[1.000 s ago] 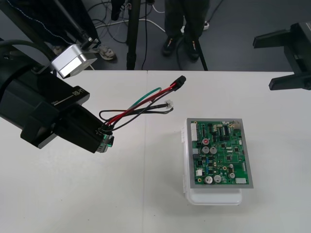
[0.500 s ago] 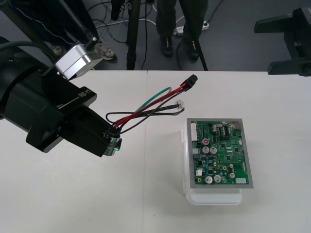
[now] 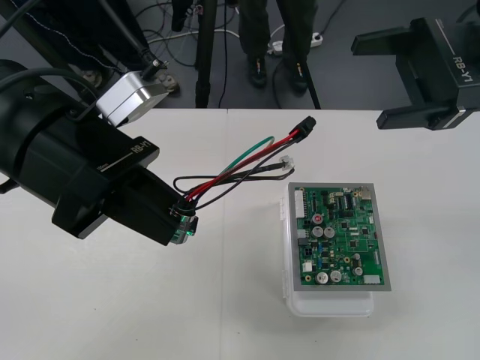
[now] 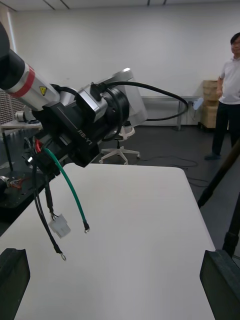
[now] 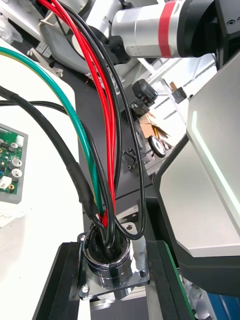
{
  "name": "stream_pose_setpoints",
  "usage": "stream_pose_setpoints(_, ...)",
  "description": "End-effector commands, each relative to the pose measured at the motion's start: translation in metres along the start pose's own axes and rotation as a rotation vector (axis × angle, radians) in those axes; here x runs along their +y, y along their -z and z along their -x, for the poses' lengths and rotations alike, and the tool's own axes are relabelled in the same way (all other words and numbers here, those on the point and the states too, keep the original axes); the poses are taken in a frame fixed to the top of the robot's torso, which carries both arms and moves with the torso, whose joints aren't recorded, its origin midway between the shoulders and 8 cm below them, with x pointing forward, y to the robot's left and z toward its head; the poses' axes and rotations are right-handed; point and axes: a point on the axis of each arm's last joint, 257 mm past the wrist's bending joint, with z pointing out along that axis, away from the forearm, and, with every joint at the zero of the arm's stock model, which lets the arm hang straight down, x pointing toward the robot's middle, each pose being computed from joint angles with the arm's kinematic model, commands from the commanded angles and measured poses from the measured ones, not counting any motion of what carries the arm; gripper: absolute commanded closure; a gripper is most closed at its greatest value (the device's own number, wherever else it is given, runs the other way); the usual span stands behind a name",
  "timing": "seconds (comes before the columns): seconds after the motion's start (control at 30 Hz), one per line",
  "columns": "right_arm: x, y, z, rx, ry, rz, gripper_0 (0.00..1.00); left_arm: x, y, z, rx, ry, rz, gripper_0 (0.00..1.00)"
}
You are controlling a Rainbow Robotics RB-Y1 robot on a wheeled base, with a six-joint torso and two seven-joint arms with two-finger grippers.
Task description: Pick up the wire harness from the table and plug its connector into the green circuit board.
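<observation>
Left pincer (image 3: 182,222): clamped on the harness (image 3: 232,169) at its socket (image 5: 107,252), left of centre over the counter (image 3: 112,300).
Plug (image 3: 304,127): unplugged, beyond the green board's (image 3: 341,236) far edge.
Right pincer (image 3: 381,81): fingers apart, far right.

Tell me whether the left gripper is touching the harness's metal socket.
Touching. The left wrist view shows the metal socket clamped by its flange between the black fingers of the left gripper, with the wires rising from it.

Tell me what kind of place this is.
Probably a robotics lab bench: a table holds a green circuit board on a white base, the left gripper holds a wire harness, and cables lie on the dark floor beyond.
</observation>
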Motion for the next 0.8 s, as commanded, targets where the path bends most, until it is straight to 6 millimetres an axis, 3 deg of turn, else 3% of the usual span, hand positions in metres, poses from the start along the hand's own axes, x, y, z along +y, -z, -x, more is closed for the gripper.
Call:
stream_pose_setpoints(0.03,0.023,-0.029,0.016,-0.034,0.058,0.122,0.0,-0.004,-0.009,0.022,-0.024,-0.119,0.008,1.0)
stream_pose_setpoints(0.27,0.036,-0.044,0.01,-0.058,0.039,0.179,0.0,-0.003,-0.008,0.026,-0.037,-0.12,0.015,1.0)
stream_pose_setpoints(0.57,0.048,-0.061,0.029,-0.146,0.085,0.226,0.0,-0.002,-0.009,0.027,-0.04,-0.12,0.017,1.0)
stream_pose_setpoints(0.8,0.049,-0.065,0.032,-0.166,0.094,0.232,0.0,-0.002,-0.009,0.027,-0.041,-0.121,0.016,1.0)
